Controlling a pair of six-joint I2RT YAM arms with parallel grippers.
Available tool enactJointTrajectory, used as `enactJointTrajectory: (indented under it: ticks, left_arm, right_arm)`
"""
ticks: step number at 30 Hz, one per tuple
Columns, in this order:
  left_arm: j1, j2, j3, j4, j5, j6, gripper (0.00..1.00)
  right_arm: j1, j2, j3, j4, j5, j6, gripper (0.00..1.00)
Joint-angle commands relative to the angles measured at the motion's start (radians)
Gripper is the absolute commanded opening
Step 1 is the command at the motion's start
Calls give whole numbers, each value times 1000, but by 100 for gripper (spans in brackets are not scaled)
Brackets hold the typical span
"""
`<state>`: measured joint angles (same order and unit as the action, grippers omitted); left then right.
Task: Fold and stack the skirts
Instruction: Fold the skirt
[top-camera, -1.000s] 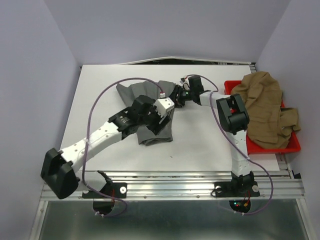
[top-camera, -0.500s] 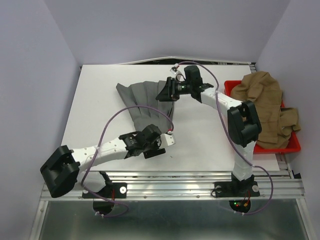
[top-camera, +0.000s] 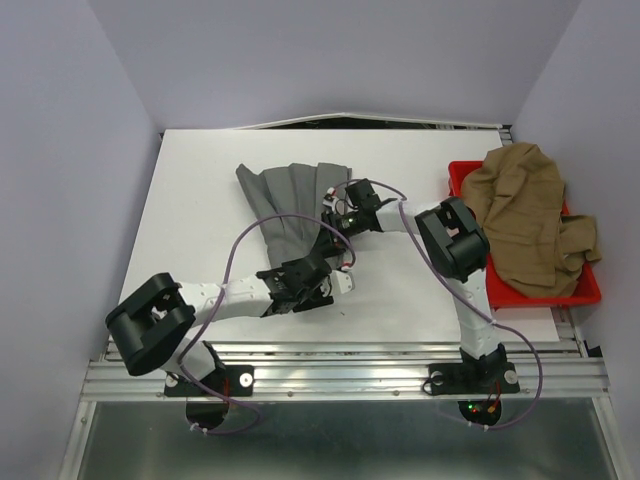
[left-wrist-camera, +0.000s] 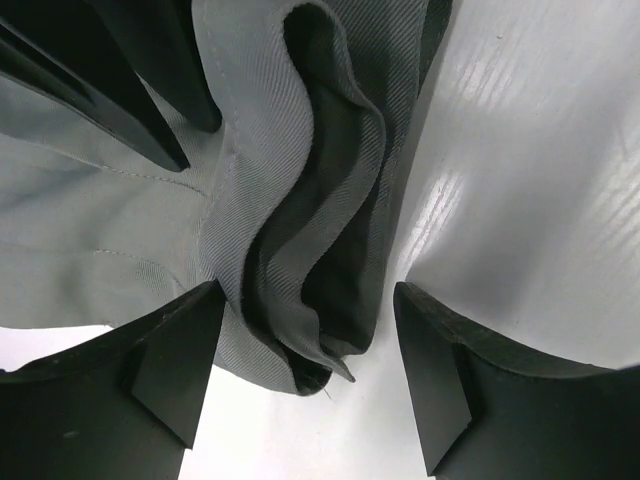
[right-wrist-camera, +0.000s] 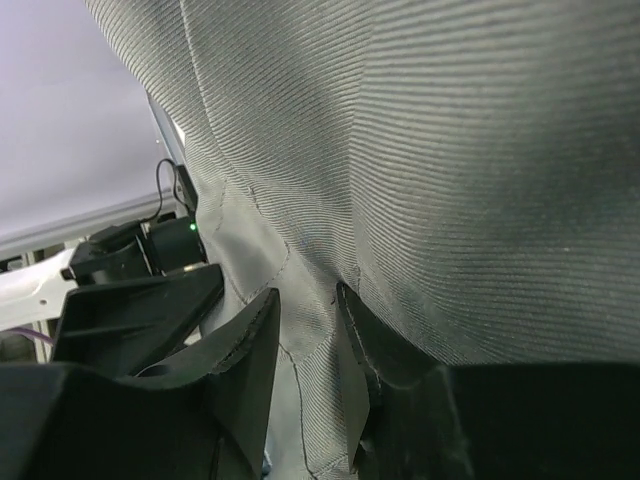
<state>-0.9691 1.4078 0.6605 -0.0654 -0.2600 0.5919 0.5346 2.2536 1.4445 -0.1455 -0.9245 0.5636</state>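
Note:
The grey skirt (top-camera: 280, 200) lies spread in pleats in the middle of the table. My left gripper (top-camera: 298, 275) hovers low over its near corner. In the left wrist view the folded corner of the grey skirt (left-wrist-camera: 300, 150) sits between the wide-apart fingers (left-wrist-camera: 170, 370), untouched, so this gripper (left-wrist-camera: 305, 385) is open. My right gripper (top-camera: 335, 215) is at the skirt's right edge. Its jaws (right-wrist-camera: 305, 370) stand a narrow gap apart, pressed into the grey skirt (right-wrist-camera: 450, 150), which drapes over one finger (right-wrist-camera: 375, 360). The tan skirt (top-camera: 525, 210) lies heaped in the red tray.
The red tray (top-camera: 590, 290) stands at the table's right edge, with the tan cloth hanging over its rim. Purple cables loop from both arms above the table. White table (top-camera: 190, 190) lies bare to the left of the grey skirt.
The grey skirt was already spread out and has hardly changed shape. My left gripper stayed open and came down to the near corner. My right gripper swung far, then came back to the right edge, jaws narrowing.

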Motion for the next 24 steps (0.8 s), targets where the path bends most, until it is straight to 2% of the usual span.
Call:
enactJointTrajectory:
  ticks: [1, 5, 8, 12, 14, 16, 17, 19, 24]
  left_arm:
    - [-8, 40, -33, 59, -47, 34, 80]
    - [-8, 85, -53, 113, -28, 72, 79]
    - [-3, 125, -55, 118, 2, 101, 74]
    - [21, 137, -41, 124, 42, 137, 56]
    - [26, 145, -27, 110, 60, 137, 36]
    - [29, 143, -12, 84, 70, 135, 30]
    - [30, 135, -7, 75, 73, 135, 23]
    - [33, 108, 11, 26, 87, 129, 16]
    - [38, 56, 60, -106, 142, 115, 2]
  right_arm:
    - [1, 32, 16, -68, 88, -116, 35]
    - [1, 98, 60, -123, 115, -142, 34]
    - [1, 115, 76, -154, 131, -153, 34]
    - [1, 121, 71, -158, 127, -153, 34]
    - [1, 124, 70, -158, 125, -153, 33]
    - [1, 121, 63, -158, 127, -153, 33]
    - [1, 113, 60, -158, 128, -154, 33]
    - [1, 109, 48, -157, 124, -151, 33]
    - [1, 81, 8, -154, 112, -149, 31]
